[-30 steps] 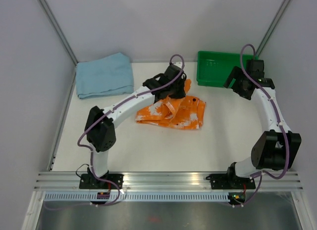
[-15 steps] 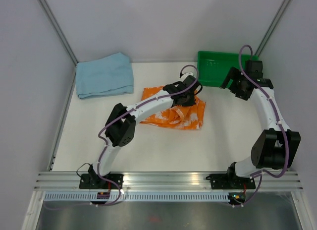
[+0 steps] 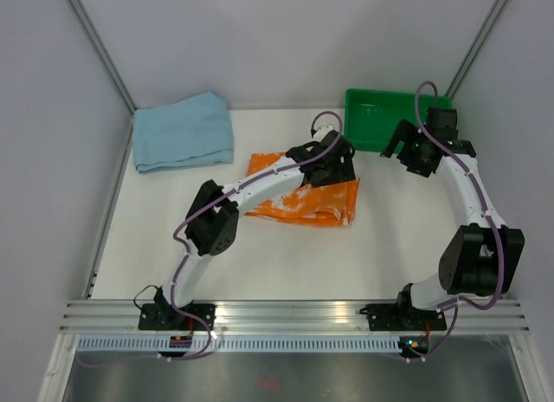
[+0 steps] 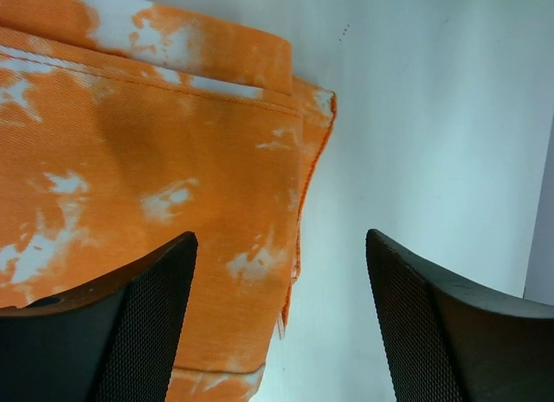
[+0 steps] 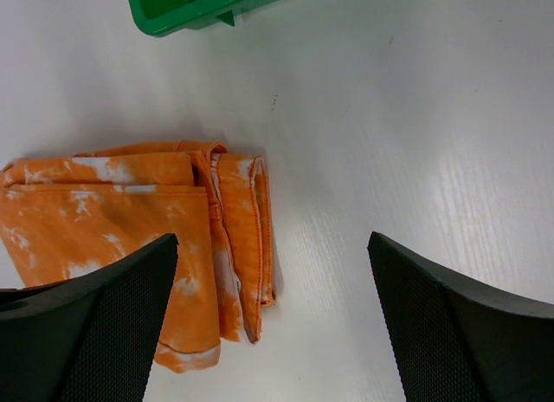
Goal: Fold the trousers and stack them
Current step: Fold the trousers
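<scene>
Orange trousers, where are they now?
Top view: the orange trousers lie mid-table under the left gripper, in front of the green bin, right of the blue cloth.

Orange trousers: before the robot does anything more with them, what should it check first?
1. Orange trousers folded: ok, a compact bundle on the table.
2. Layers aligned: not ok, the edges sit offset at one end in the right wrist view.
3. Left hand open: ok, spread above the fabric's edge.
4. Left hand touching the fabric: cannot tell.
5. Right hand free: ok, open, holding nothing, above bare table.
6. Stacking spot: ok, the light blue folded cloth lies with nothing on it.
</scene>
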